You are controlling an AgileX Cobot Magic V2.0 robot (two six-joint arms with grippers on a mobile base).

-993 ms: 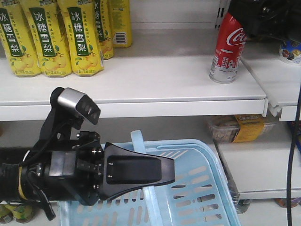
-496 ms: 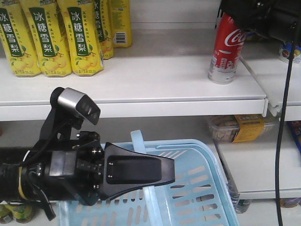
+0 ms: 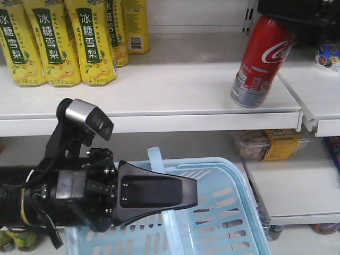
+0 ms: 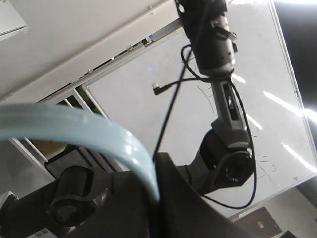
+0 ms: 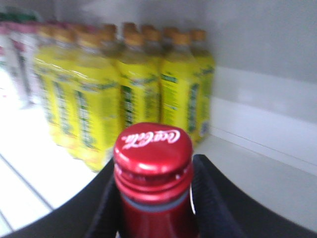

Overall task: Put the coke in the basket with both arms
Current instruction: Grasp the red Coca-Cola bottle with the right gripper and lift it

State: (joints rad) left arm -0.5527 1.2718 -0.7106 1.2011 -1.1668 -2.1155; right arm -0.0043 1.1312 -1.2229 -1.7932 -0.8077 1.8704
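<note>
At top right, cropped right jaws pinch the tilted coke (image 3: pixel 261 61); left jaws clamp the basket handle (image 3: pixel 155 160).

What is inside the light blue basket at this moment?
Only its slotted walls show in the basket; the coke bottle is not inside. The left gripper, shut on the handle, covers part of it, and the bottom lies out of frame.

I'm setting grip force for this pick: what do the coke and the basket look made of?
The coke: probably aluminium. It has glossy red paint, a bare silvery lower part and a ridged red screw cap.
The basket: moulded plastic, light blue with a smooth, slightly shiny finish and slotted walls.
</note>
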